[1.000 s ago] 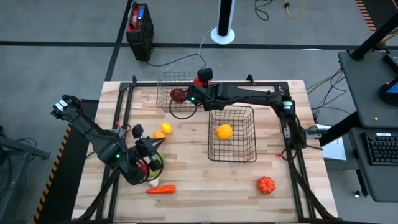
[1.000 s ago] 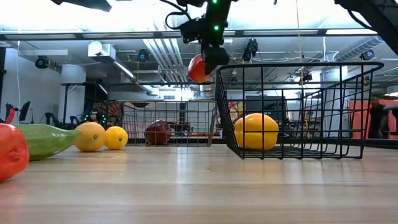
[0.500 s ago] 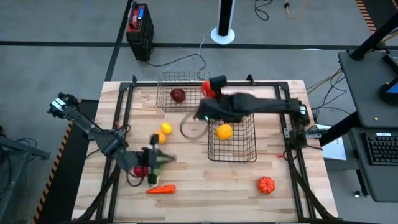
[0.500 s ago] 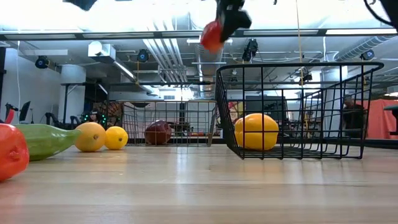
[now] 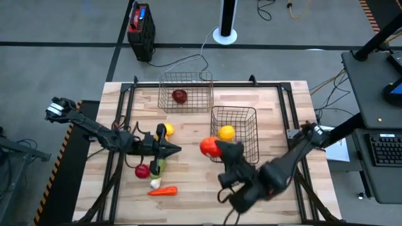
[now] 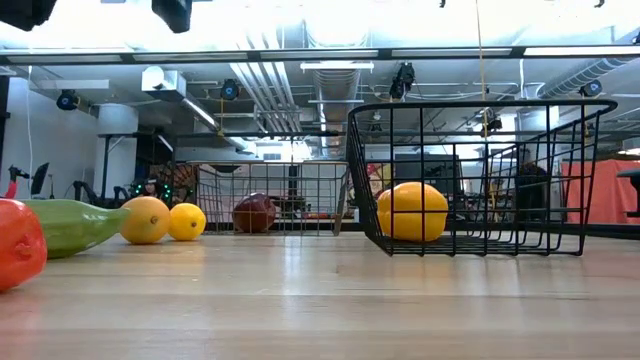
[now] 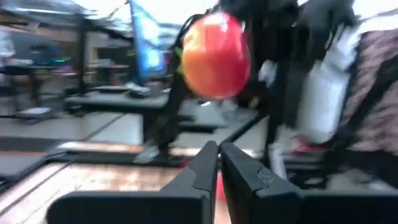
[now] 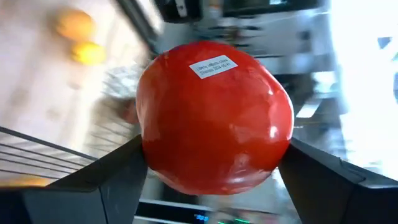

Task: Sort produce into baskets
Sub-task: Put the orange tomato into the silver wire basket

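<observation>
My right gripper (image 5: 217,151) is shut on a red round fruit (image 5: 208,147) with a white sticker (image 8: 212,66). It holds the fruit in the air just left of the near wire basket (image 5: 250,114), which holds a yellow-orange fruit (image 5: 226,132). The far basket (image 5: 202,78) holds a dark red fruit (image 5: 179,96). My left gripper (image 5: 176,149) is shut and empty, above the table beside two yellow round pieces (image 5: 164,130). A red piece (image 5: 142,170), a green cucumber (image 5: 158,166), white garlic (image 5: 154,184) and a carrot (image 5: 162,191) lie on the table near the left front. My right gripper pinches the red fruit between its two fingers (image 8: 106,186), one on each of two opposite sides (image 8: 148,155). The sticker side faces the wrist. The arm comes at it from the table's near right. The fruit is lifted clear of the table and baskets.
The right arm (image 5: 270,179) lies blurred over the table's near right part. A red-and-black box (image 5: 141,28) and a white post (image 5: 225,25) stand on the floor beyond the far edge. A desk (image 5: 377,94) stands to the right.
My right gripper has carried the red fruit from above the far basket toward the table's near edge, rising out of the low view, to a place left of the near basket. My left gripper has gone toward the table's right, away from the red piece and cucumber, which stay put.
</observation>
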